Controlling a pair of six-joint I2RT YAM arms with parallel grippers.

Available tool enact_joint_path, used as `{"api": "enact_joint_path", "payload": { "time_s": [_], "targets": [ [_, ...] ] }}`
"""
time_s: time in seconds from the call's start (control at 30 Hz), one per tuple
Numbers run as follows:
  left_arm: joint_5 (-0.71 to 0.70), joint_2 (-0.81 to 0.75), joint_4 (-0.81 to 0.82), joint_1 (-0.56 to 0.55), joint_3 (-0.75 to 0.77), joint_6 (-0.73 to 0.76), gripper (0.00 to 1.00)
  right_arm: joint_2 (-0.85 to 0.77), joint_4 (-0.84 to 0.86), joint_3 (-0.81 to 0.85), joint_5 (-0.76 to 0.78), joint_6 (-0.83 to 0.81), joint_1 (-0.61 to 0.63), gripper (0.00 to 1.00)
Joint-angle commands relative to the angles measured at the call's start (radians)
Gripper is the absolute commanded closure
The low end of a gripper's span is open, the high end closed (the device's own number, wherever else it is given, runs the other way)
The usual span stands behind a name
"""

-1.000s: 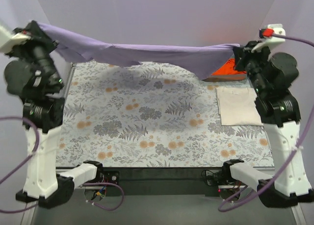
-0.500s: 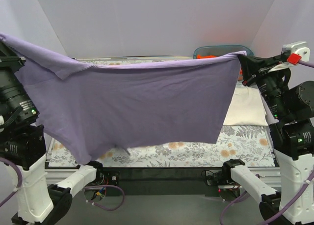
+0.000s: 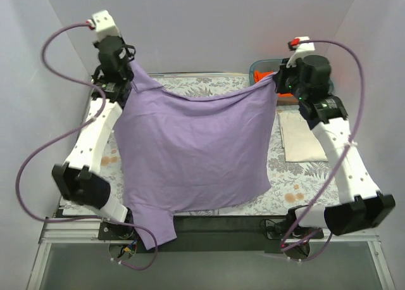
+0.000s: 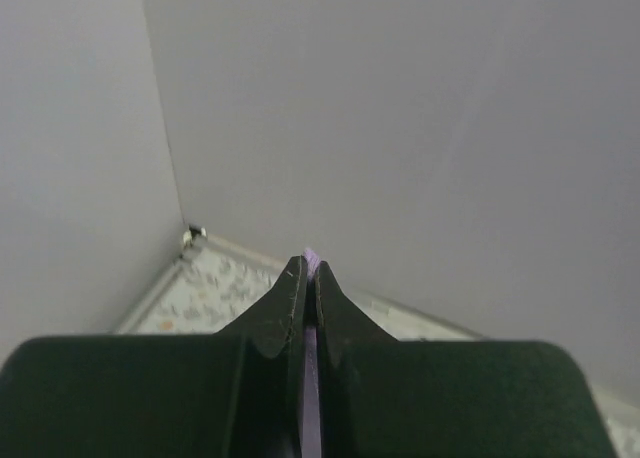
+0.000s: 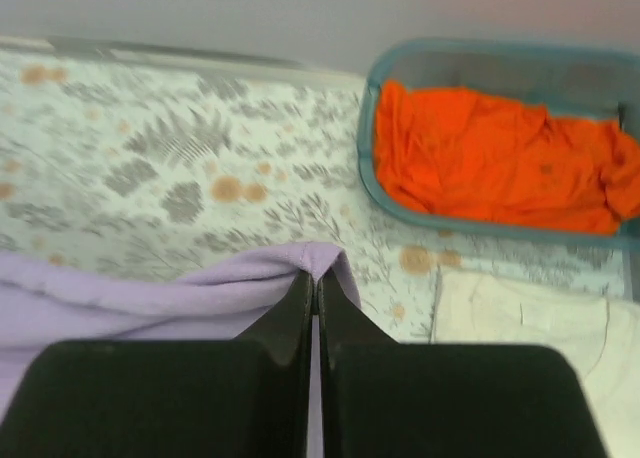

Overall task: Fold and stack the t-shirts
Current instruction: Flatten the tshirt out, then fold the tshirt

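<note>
The lavender-purple t-shirt [image 3: 193, 151] hangs spread between both arms over the table, its lower edge and one sleeve [image 3: 155, 230] trailing past the near edge. My left gripper [image 3: 131, 65] is shut on its far left corner; in the left wrist view a sliver of purple [image 4: 311, 256] pokes out at the gripper [image 4: 308, 263] tips. My right gripper [image 3: 276, 80] is shut on the far right corner, and the cloth [image 5: 150, 288] bunches around the gripper [image 5: 316, 276]. The orange t-shirt [image 5: 490, 158] lies crumpled in the basket. The cream-white folded t-shirt [image 3: 304, 138] [image 5: 540, 318] lies flat on the right.
A teal plastic basket [image 5: 366, 148] [image 3: 266, 65] stands at the back right corner. A floral tablecloth [image 3: 294, 192] covers the table. Grey walls enclose the back and both sides. Cables loop from both arms.
Both arms have moved lower and slightly inward over the far side of the table, carrying the purple shirt. It now hangs lower and narrower, between the far corners.
</note>
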Motion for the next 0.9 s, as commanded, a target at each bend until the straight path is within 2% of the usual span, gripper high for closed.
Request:
{"api": "enact_joint_path", "payload": {
  "time_s": [0.0, 0.03, 0.17, 0.37, 0.5, 0.7, 0.87],
  "targets": [
    [0.036, 0.088, -0.030, 0.043, -0.051, -0.113, 1.00, 0.084, 0.094, -0.086, 0.135, -0.038, -0.006, 0.99],
    [0.068, 0.144, -0.039, 0.056, -0.059, -0.180, 1.00, 0.105, 0.120, -0.103, 0.143, -0.047, -0.008, 0.99],
    [0.139, 0.282, -0.078, 0.102, -0.036, -0.287, 1.00, 0.251, 0.220, -0.157, 0.158, -0.061, -0.031, 0.99],
    [0.232, 0.413, -0.113, 0.145, 0.015, -0.386, 1.00, 0.459, 0.254, -0.077, 0.169, -0.119, -0.055, 0.99],
    [0.284, 0.438, -0.144, 0.163, 0.017, -0.441, 1.00, 0.529, 0.254, -0.032, 0.169, -0.137, -0.064, 0.99],
    [0.383, 0.419, -0.200, 0.172, -0.003, -0.519, 1.00, 0.549, 0.253, -0.029, 0.157, -0.139, -0.074, 0.99],
    [0.363, 0.375, -0.274, 0.191, -0.011, -0.627, 1.00, 0.538, 0.254, -0.029, 0.123, -0.127, -0.080, 0.99]
  ]
}}
